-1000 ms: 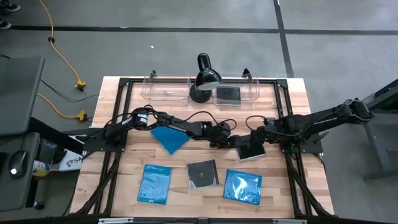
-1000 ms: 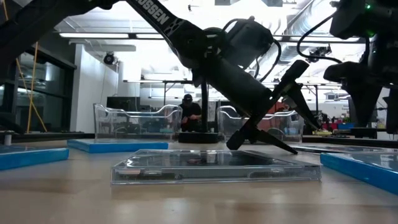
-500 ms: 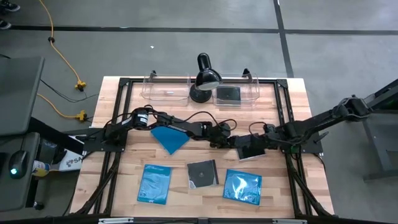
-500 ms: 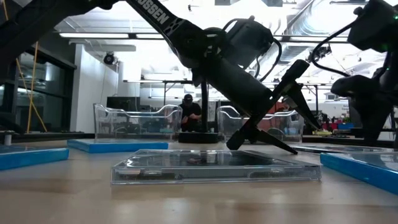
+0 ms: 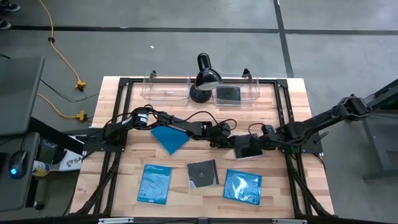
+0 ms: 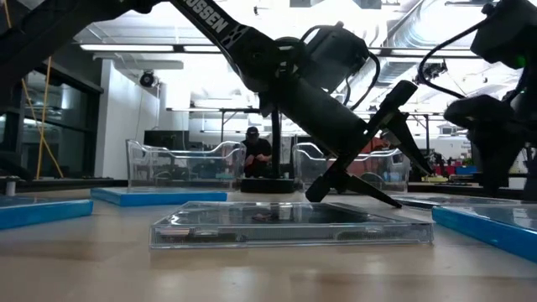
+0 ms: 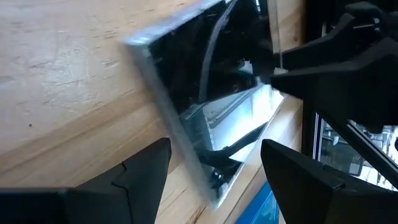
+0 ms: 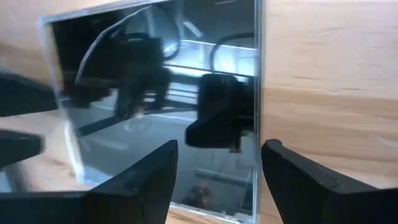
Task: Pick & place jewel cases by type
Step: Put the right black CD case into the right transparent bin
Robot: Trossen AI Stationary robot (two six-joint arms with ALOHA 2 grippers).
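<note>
High view first: your left claw (image 5: 229, 140) and right claw (image 5: 256, 144) meet over the dark jewel case (image 5: 249, 149) at mid-bench (image 5: 124, 180). Both wrist views show each claw's fingers spread apart, straddling an edge of that glossy case, neither one clamped on it. Around them you've got a blue case (image 5: 169, 137) under the left arm, and along the near edge a blue case, a dark one (image 5: 203, 173), another blue. One dark case sits in the far right bin (image 5: 228, 93).
</note>
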